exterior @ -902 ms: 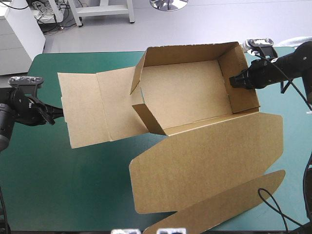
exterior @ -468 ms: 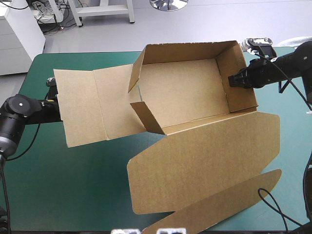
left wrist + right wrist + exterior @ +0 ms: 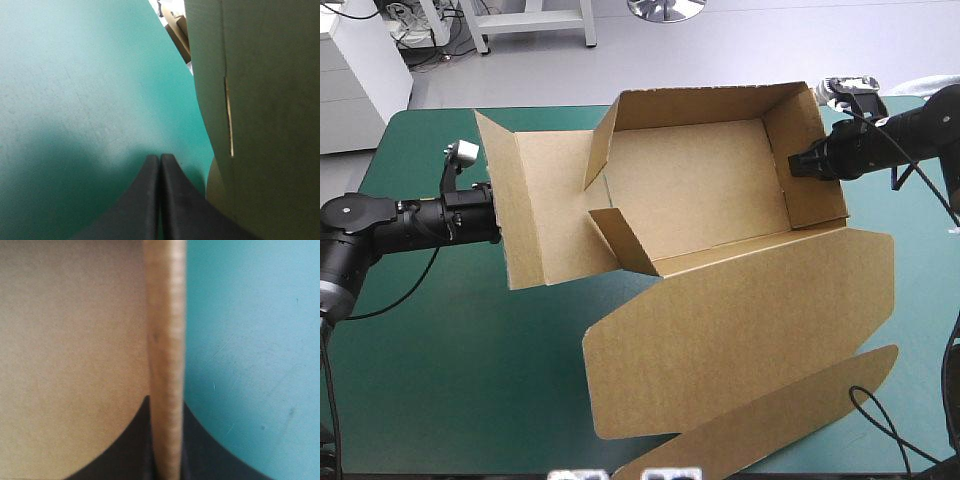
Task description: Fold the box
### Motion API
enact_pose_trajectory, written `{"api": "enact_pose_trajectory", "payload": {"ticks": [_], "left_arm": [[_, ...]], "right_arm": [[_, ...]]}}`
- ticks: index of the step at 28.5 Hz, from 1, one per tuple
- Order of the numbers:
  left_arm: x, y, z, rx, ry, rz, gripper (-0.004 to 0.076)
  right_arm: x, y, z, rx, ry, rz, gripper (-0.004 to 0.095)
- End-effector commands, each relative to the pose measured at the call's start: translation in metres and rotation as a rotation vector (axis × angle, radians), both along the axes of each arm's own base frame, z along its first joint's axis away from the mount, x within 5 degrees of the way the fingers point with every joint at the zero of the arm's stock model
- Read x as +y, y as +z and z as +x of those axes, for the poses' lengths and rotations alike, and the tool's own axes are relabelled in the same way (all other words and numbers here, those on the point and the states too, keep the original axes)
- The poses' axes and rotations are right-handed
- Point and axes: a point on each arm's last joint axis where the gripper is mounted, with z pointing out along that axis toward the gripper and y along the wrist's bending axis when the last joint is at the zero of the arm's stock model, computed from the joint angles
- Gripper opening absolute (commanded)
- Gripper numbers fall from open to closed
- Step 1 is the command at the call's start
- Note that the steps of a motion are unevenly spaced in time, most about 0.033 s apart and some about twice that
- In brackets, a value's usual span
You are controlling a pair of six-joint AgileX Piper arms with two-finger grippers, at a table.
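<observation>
Nearest me, the lid (image 3: 740,340) of the box (image 3: 695,185) lies flat on the teal-green bench (image 3: 430,360). It is a broad sheet of matte brown board with rounded corners. A long narrow strip (image 3: 790,420) with a rounded end runs along its near side, close to the bench's near edge.

Beyond the lid the box stands as an open tray with a smooth plain floor. Its far wall (image 3: 705,108) and right wall (image 3: 818,195) are upright, and a short pointed tab (image 3: 620,245) is bent inward at the near left corner.

At the box's left end a wide flap (image 3: 545,210) is creased down its middle, and its outer half is raised and tilted.

My left gripper (image 3: 498,215) is together, the black fingers meeting in one pointed arch high over the bench. It sits just beside the outer face of that raised half. Seen from the left wrist, a thin straight slit (image 3: 229,115) shows in the board there.

My right gripper (image 3: 794,165) is clamped on the right wall, one finger inside the tray and one outside. The pale, ribbed top edge of the board runs straight between them.
</observation>
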Motion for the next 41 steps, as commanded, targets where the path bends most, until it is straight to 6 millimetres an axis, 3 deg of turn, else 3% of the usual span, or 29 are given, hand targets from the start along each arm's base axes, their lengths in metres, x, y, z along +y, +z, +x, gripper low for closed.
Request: {"api": "enact_pose_trajectory", "payload": {"ticks": [1, 11, 18, 22, 27, 36, 41], "left_arm": [[-0.008, 0.028, -0.015, -0.06, -0.086, -0.138, -0.001], [-0.043, 0.037, -0.026, -0.104, -0.213, -0.221, -0.001], [-0.044, 0.04, -0.024, -0.117, -0.198, -0.256, -0.0009], [-0.044, 0.035, -0.023, -0.12, -0.197, -0.192, -0.0004], [-0.044, 0.037, -0.023, -0.123, -0.196, -0.222, 0.0097], [-0.042, 0.055, -0.017, -0.204, -0.117, -0.205, 0.0386], [-0.036, 0.063, -0.009, -0.226, -0.015, -0.047, 0.0388]], "right_arm": [[0.004, 0.028, -0.013, -0.097, -0.017, 0.074, -0.0017], [0.008, 0.026, -0.01, -0.1, -0.058, 0.024, -0.0015], [0.021, 0.026, -0.008, -0.136, -0.082, -0.013, -0.0015], [0.027, 0.027, -0.008, -0.147, -0.077, -0.004, -0.0015], [0.031, 0.027, -0.007, -0.161, -0.085, -0.029, -0.0015], [0.031, 0.027, -0.006, -0.164, -0.116, -0.022, -0.0014], [0.037, 0.029, -0.005, -0.177, -0.123, -0.008, -0.0013]]}}
